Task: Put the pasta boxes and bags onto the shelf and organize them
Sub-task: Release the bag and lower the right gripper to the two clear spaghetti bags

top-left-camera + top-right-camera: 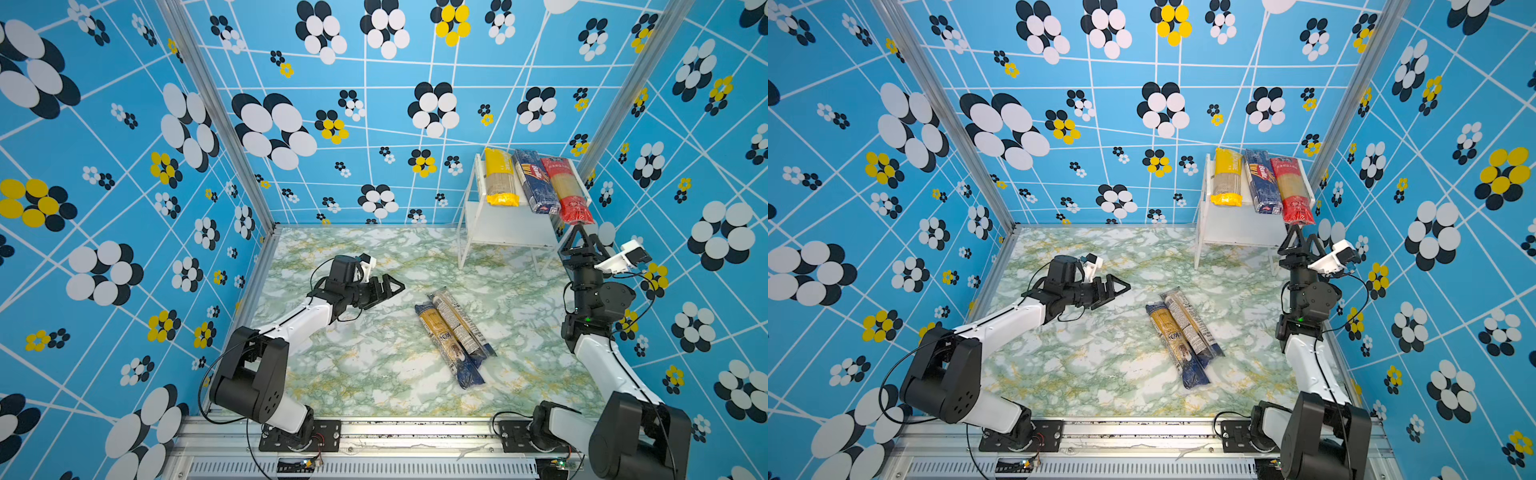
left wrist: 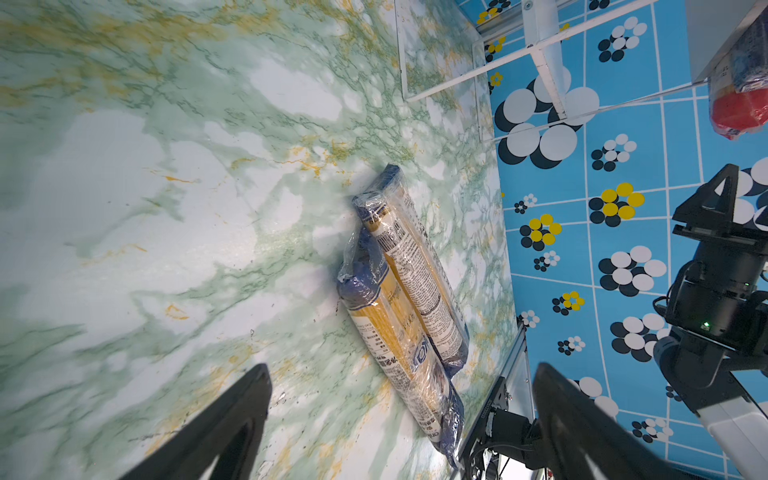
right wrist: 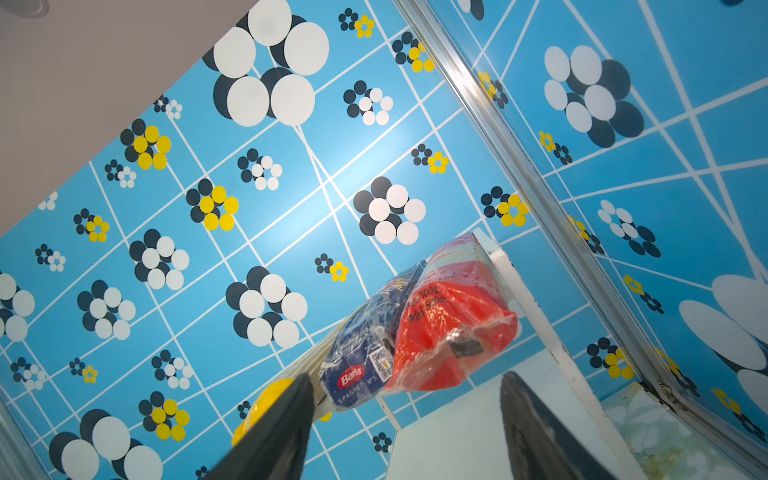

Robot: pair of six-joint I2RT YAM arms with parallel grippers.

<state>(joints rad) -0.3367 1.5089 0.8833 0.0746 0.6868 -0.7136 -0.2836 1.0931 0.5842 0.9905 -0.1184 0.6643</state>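
Three packs sit on the top board of the shelf (image 1: 507,228), far right corner, side by side and running far-to-near:
- yellow pack (image 1: 501,176), leftmost: yellow ends, clear middle showing tan spaghetti
- Barilla pack (image 1: 535,183), middle: dark blue, red logo, wrapped in crinkled clear film
- red pack (image 1: 567,191), rightmost: red ends, clear middle showing pale strands; its near end overhangs the board edge the most

Barilla and red touch at their near ends in the right wrist view. The yellow one sits slightly apart.

Two packs lie on the marbled green table (image 1: 353,374), centre-right, diagonal and pressed together along their length:
- left clear pack (image 1: 442,345): gold label side up, dark-blue ends, reaches nearer
- right clear pack (image 1: 461,322): white printed panel with barcode up, dark-blue ends

Right gripper (image 1: 578,232) points up at the red pack's overhanging end. Its jaws are spread, and the wrist view shows the red and Barilla ends just past the fingertips (image 3: 291,399) with nothing clamped. Can't tell whether a tip touches the film.

Left gripper (image 1: 390,286) hovers over the table left of the two clear packs, aimed right at them. Its jaws are fully spread and hold nothing, well clear of the packs.

Blue flower-pattern wall (image 1: 124,166) surrounds the cell.
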